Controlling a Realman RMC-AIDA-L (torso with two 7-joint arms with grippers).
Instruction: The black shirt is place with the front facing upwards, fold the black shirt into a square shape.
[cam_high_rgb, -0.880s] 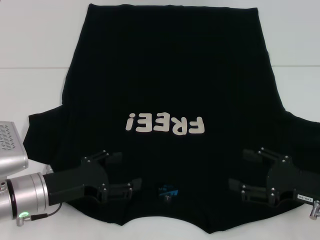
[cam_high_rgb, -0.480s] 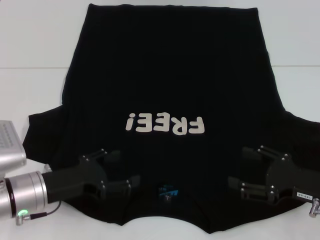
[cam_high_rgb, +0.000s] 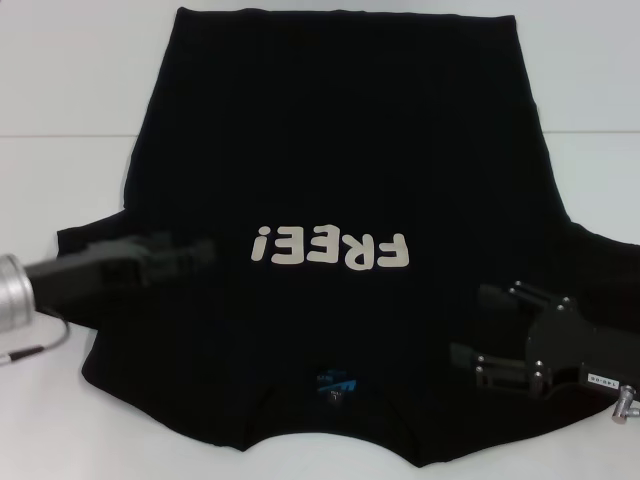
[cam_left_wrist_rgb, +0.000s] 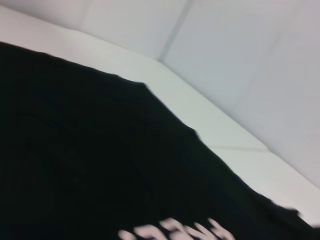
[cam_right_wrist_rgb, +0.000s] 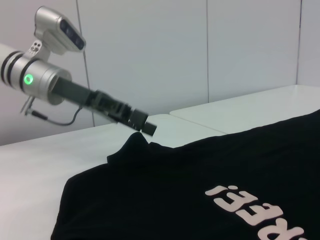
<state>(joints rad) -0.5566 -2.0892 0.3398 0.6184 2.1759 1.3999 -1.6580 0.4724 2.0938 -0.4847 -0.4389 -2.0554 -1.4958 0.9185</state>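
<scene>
Head view: the black shirt (cam_high_rgb: 340, 200) is laid flat, front up, filling the frame's centre on the white desk (cam_high_rgb: 60, 80). The right claw (cam_high_rgb: 478, 325) is spread at lower right. The left claw (cam_high_rgb: 195, 250), blurred at middle left, is spread too. Uneven grips would risk a skewed fold.

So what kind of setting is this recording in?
Probably a lab or test bench, not a home: a plain white table backed by bare pale wall panels, holding only the black shirt, with the left gripper and right gripper over it.
</scene>
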